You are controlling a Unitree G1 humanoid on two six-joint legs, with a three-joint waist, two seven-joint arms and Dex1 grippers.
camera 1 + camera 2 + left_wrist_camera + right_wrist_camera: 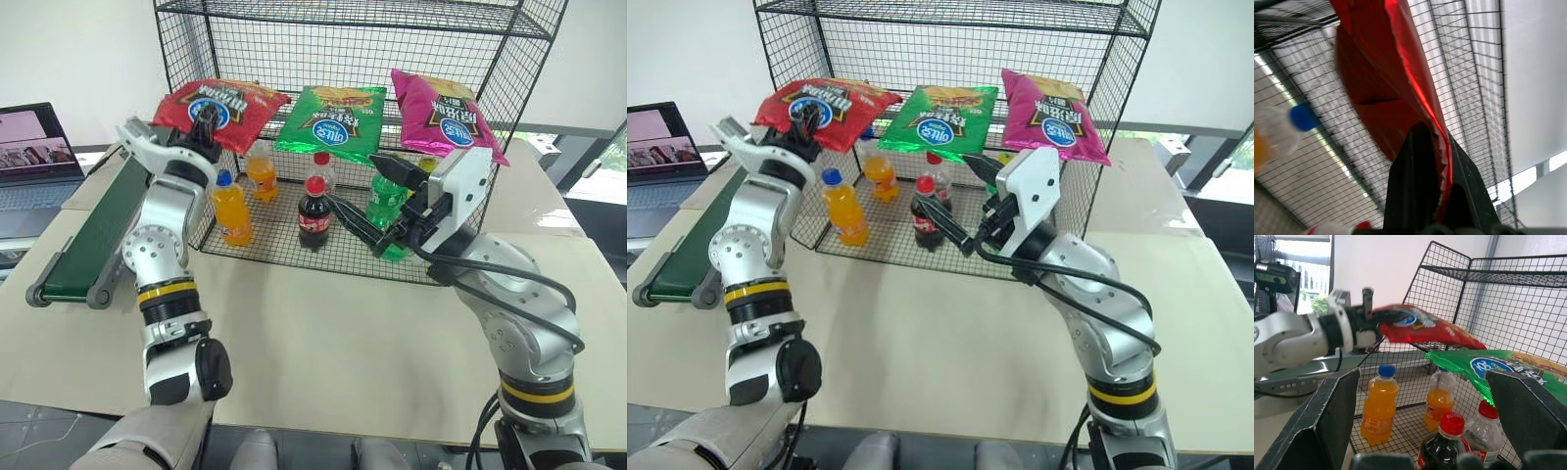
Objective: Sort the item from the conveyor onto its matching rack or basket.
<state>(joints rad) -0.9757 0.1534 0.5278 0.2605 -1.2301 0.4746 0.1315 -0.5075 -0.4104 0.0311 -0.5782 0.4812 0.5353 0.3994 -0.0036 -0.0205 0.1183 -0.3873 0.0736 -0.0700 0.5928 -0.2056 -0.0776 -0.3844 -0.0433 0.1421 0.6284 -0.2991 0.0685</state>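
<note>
The left gripper (206, 119) was clamped on the near edge of the red bag (223, 106), over the rack (294, 147). Light, crinkly, slippery; edge grip suited it. Right gripper (364, 201) stood open.

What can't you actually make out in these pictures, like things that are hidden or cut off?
- Red chip bag: whether it rests on the rack; left wrist view too close.
- Green bottle: label hidden by the right gripper in the eye views.
- Laptop: cut off by the edge, screen too small to read.
- Left gripper: shut on the bag's edge.
</note>
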